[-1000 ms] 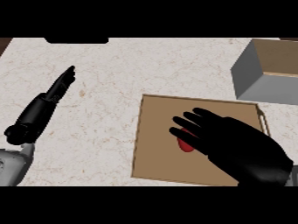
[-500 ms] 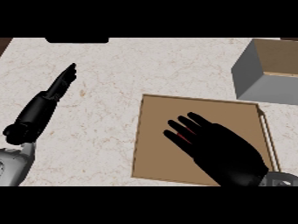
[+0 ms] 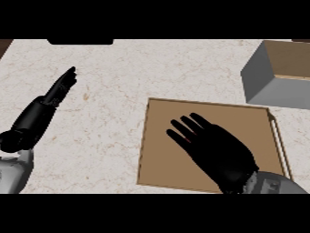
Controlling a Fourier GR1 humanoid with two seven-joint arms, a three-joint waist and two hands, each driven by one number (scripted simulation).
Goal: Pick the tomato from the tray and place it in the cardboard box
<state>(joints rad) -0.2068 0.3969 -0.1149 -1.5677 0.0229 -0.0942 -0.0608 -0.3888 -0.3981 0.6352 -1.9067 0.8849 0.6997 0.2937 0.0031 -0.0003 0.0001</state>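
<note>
Head view
Landmark: the tray (image 3: 161,136), a flat brown square on the pale speckled counter (image 3: 117,73).
Hidden: the tomato does not show anywhere — my right hand (image 3: 217,150) lies over the middle of the tray and covers whatever is beneath it, so I cannot tell where the tomato lies or whether it touches my palm.
Right hand: over the tray, palm down, fingers straight and spread, pointing toward the tray's far left corner; released, nothing seen in its hold.
Right forearm: grey, cut off at the lower edge just past the tray's near right corner.
Left hand (image 3: 57,93): well to the left of the tray, on the counter side, fingers straight and together, pointing away from me; released, holding nothing.
Left forearm: only a grey part shows at the lower left corner.
Cardboard box (image 3: 278,84): beyond the tray's far right corner — grey outer walls, brown inside, its right part cut off by the edge.
Box contents: floor barely seen; cannot tell.
</note>
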